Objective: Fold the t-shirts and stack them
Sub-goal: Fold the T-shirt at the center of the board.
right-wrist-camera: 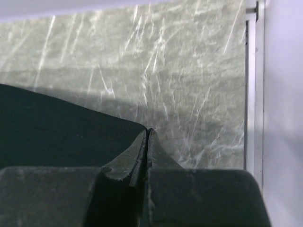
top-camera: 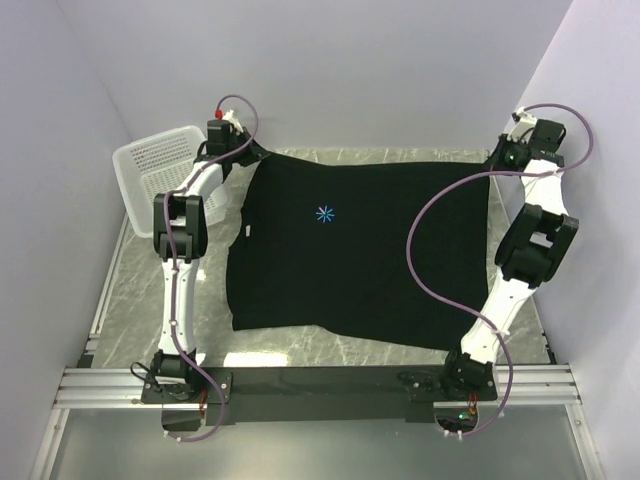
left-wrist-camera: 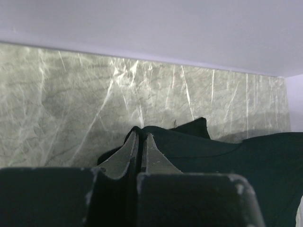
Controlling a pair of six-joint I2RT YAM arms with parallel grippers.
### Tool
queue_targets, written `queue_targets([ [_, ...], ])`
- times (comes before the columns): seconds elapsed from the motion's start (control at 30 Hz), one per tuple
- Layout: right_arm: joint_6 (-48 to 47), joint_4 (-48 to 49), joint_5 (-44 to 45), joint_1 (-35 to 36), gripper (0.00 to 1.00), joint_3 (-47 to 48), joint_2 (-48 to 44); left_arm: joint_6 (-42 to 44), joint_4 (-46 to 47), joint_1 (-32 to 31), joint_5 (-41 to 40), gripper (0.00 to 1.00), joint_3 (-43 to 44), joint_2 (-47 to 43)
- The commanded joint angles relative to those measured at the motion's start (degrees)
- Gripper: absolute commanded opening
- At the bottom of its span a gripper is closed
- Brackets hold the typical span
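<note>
The left hand (top-camera: 249, 154) is squeezed tight on the far left corner of the black cotton t-shirt (top-camera: 360, 250). In the left wrist view the left hand (left-wrist-camera: 141, 135) has its two fingers pressed together, and dark cloth (left-wrist-camera: 213, 151) is bunched up around the tips. This corner looks like a sleeve or a shoulder, but I cannot tell which.

The shirt lies spread out, mostly flat, in the middle of the grey marble counter (top-camera: 130, 310). Its small light-blue star print (top-camera: 324, 213) faces up, nearer the left side. The near edge is a bit wavy, and the near right corner looks tucked under. A white plastic mesh basket (top-camera: 160, 165) sits at the far left, just beside the left arm and apart from the shirt.

The right hand (top-camera: 497, 160) is at the far right corner of the shirt. In the right wrist view the right hand (right-wrist-camera: 147, 132) is clenched too, and the pointed corner of the cloth (right-wrist-camera: 57, 132) runs right up into its fingers. It looks like a tiny pinch on the very tip.

The shirt should be light, soft and floppy. It will sag in the middle when lifted and can slide on the smooth counter. Corners and edges are the best places to hold it. A tiny pinch could slip off, so lifting both far corners together and slowly seems wise.
</note>
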Motion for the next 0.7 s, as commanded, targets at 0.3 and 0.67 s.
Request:
queue_targets([
  [0.3, 1.7, 5.6, -0.7, -1.0, 0.00, -4.2, -1.0, -1.1, 6.8, 1.7, 2.7, 0.00, 1.3, -4.9],
  [0.67, 1.5, 6.9, -4.7, -1.3, 0.00, -5.5, -0.1, -2.2, 9.6, 1.8, 4.6, 0.00, -1.1, -5.0],
])
